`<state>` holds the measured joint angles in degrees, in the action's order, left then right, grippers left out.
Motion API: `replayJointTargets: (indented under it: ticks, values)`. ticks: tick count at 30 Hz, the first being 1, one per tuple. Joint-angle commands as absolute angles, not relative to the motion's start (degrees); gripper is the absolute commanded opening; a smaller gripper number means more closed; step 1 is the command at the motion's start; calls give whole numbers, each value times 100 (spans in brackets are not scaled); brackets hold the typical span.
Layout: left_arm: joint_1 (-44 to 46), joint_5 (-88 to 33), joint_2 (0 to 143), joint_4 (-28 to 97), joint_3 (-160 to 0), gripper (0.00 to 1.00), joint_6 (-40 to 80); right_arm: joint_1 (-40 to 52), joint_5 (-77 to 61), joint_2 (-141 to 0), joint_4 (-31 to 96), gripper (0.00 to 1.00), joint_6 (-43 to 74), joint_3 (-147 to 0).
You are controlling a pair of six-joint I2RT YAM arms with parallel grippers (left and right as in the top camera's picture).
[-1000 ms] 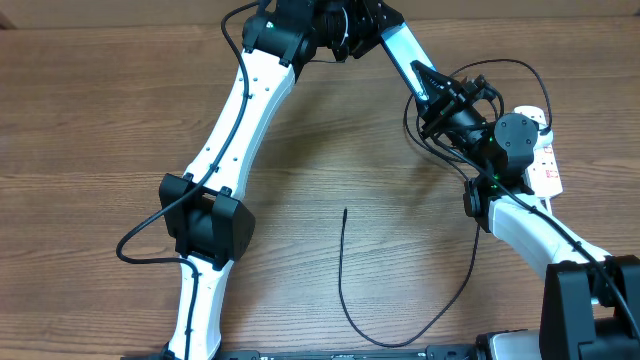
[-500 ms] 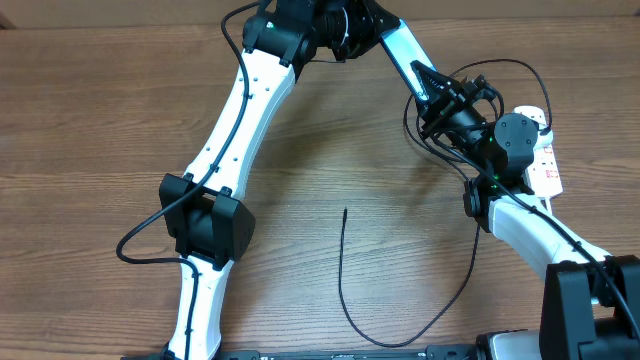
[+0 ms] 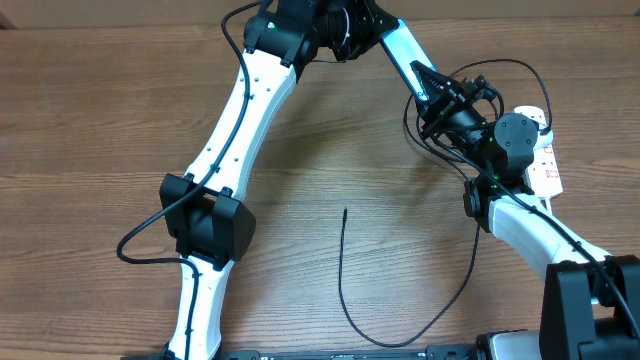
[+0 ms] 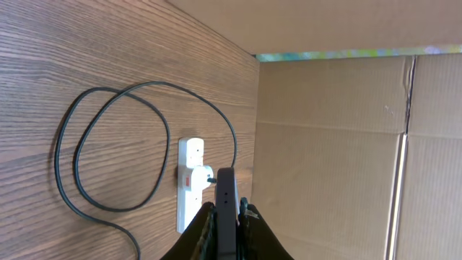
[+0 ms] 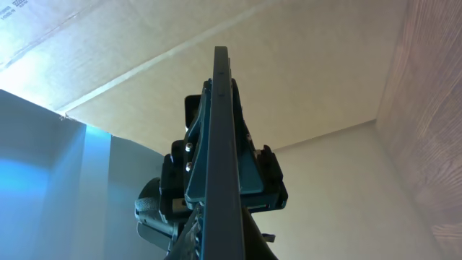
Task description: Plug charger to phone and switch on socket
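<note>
The charger (image 3: 341, 250) is lying loose on the table with its tip unplugged, so plugging in is not yet happening. Both the left gripper (image 4: 227, 217) and the right gripper (image 5: 220, 238) are clamping the phone (image 5: 216, 144) edge-on in mid-air. Next, one gripper probably needs to be letting go and fetching the tip. The socket (image 3: 543, 160) is lying far right.

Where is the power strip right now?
Overhead, the socket lies on the table's right side, partly under the right arm; the charger loops beside it.
</note>
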<state>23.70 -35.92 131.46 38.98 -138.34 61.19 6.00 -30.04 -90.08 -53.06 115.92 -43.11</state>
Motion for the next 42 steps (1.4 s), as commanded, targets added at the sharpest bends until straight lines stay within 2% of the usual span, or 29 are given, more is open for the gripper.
replayJointTargets:
  ticks: [1,8,16,17,19,27,33,39,42]
  values:
    - [2451,-3406,13004,3874,-13802,12,6132,593,-3072,-8954,-5439,4,12385,-4397]
    - [2477,-3374,13004,3879,-13802,10,6130,593,-3074,-8954,-5424,4,12385,-4397]
    - [2480,-3345,13004,3916,-13802,6,6130,593,-3094,-8954,-5345,9,12385,-4397]
    - [2480,-3332,13004,3918,-13802,9,6128,593,-3094,-8954,-5345,10,12385,-4397]
    - [2480,-3299,13004,3946,-13802,9,6128,593,-3094,-8954,-5345,15,12385,-4397]
    - [2477,-3258,13004,4064,-13802,9,6121,593,-3094,-8954,-5347,25,12385,-4397]
    - [2477,-3242,13004,4066,-13802,4,5909,593,-3094,-8954,-5347,34,12385,-4397]
    - [2467,-3242,13004,4066,-13802,4,5909,593,-3096,-8954,-5345,37,12385,-4397]
    - [2432,-3262,13004,4062,-13802,4,5911,593,-3096,-8954,-5345,41,12385,-4397]
